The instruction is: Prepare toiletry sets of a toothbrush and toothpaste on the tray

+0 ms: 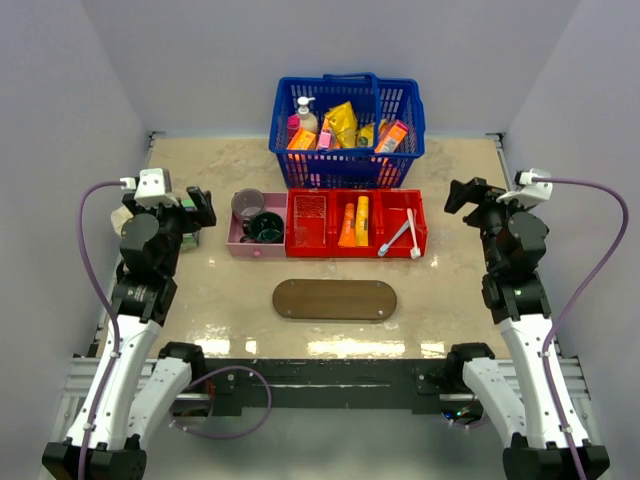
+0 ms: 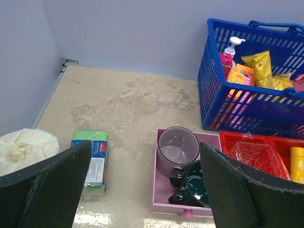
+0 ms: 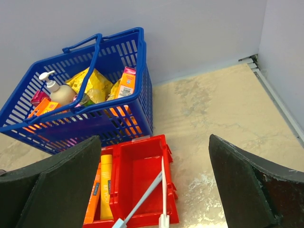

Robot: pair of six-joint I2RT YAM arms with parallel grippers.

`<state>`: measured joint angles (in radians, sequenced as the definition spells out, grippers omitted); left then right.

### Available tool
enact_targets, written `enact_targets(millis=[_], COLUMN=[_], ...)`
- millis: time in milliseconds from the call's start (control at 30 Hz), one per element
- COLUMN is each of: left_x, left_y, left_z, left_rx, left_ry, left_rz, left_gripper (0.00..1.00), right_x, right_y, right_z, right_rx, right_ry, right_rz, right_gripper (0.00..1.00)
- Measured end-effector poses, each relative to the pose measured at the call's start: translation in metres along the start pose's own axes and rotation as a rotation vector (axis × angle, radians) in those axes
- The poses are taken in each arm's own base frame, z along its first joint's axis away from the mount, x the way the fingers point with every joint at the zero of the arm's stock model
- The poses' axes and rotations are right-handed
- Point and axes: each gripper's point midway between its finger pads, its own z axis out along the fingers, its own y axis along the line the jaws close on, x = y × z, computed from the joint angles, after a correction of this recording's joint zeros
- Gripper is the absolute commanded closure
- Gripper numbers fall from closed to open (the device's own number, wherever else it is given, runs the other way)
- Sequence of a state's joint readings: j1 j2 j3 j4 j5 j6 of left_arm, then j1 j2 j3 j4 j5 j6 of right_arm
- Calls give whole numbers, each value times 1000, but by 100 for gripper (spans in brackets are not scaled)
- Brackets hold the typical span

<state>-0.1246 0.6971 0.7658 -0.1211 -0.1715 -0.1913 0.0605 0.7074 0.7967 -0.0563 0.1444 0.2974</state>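
The left end effector (image 1: 200,207) hangs over the left side of the counter (image 1: 450,290), beside the pink box (image 1: 240,243), its fingers spread wide with nothing between them. The right end effector (image 1: 465,193) is spread the same way, just right of the red bin (image 1: 340,251). The tray (image 1: 335,300) lies at the front middle (the bin stands just behind it, apart). Two toothpaste tubes (image 1: 347,228) lie side by side in the bin's middle compartment. Two toothbrushes (image 1: 400,236) lie at an angle to each other in its right one.
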Motion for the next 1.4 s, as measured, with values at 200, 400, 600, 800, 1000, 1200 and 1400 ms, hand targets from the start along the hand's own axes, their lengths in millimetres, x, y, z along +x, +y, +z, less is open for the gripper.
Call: enact_targets(millis=[200,400,600,800,1000,1200,1400], left_x=[-1,-2,6,16,26,45,78], left_y=[3,5,4,-4,-13,-25,-52], left_z=[0,-1,1,3,9,18,24], left_rx=[-18,-25,-22,34,82,129,210], left_ry=[-4,-8,9,22,55,116,219], left_rz=[-1,-1,3,11,30,55,104], left_gripper=[0,0,1,5,9,10,10], right_x=[4,1,-7,0,27,50,73], right_y=[-1,-1,0,7,26,42,69], right_z=[3,2,1,5,16,18,21], right_rx=[6,11,10,-27,-105,-151,-217], right_ry=[15,12,-4,28,125,199,274], right_rz=[-4,-4,-7,-13,-28,-77,-129], right_gripper=[2,3,11,14,16,19,23])
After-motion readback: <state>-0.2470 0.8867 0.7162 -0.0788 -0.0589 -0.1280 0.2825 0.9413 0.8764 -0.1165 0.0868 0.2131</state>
